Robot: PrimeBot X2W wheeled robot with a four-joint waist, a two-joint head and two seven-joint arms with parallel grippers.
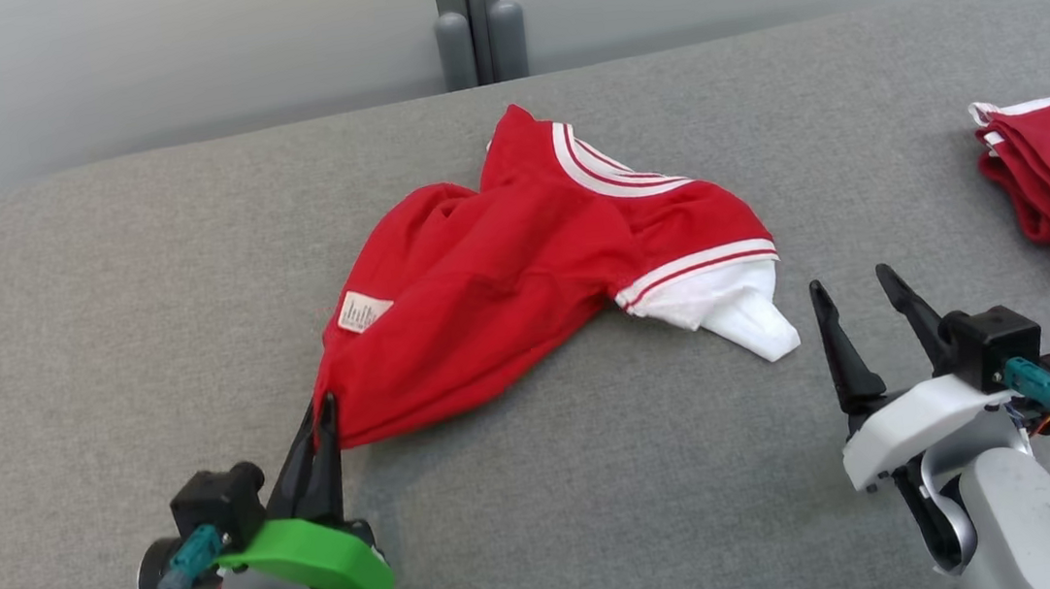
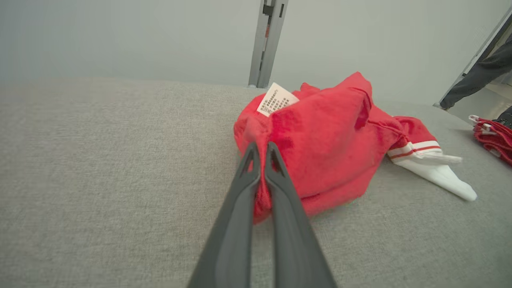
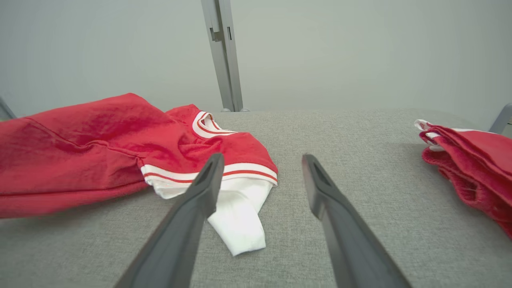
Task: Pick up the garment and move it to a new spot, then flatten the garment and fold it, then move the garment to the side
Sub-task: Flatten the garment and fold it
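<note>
Red garment [image 1: 503, 268], grey fabric surface [image 1: 99, 329], pale wall [image 1: 120, 64]

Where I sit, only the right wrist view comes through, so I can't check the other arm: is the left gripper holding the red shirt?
Observer: Yes. The left gripper is shut on the red shirt at its near edge, the end opposite the collar.
Operator: Any marker on that end?
Observer: A white care label lies face up just beyond the pinched spot.
Operator: Is that end spread flat?
Observer: No, the fabric gathers into a narrow bunch at the gripper.
</note>
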